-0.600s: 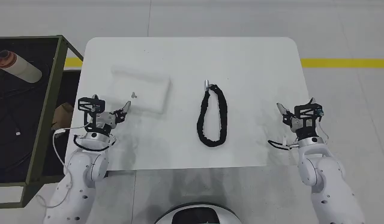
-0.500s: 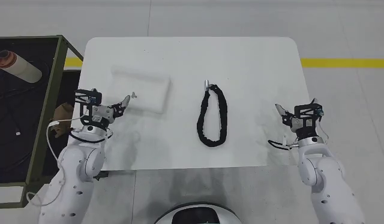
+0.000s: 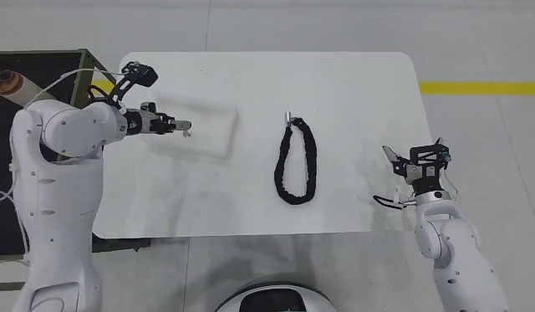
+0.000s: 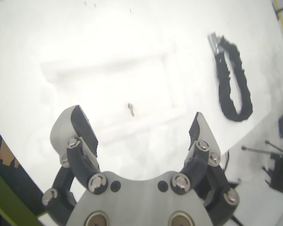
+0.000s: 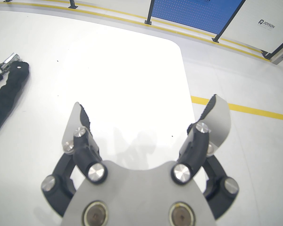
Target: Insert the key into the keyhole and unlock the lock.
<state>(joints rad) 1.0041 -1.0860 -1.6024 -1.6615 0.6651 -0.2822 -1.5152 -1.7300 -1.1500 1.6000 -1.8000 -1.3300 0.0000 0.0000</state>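
Left gripper (image 4: pixel 136 118): jaws spread, poised over the key (image 4: pixel 131 109)
Key: tiny, light, thin metal, flat on the white foam pad (image 3: pixel 211 118); probably slippery, pinch by its head
Right gripper (image 5: pixel 147 104): spread, empty, by the table's edge
Chain lock (image 3: pixel 297 163): mid-table, likely heavy and floppy; steady it at the metal cylinder (image 3: pixel 288 118)
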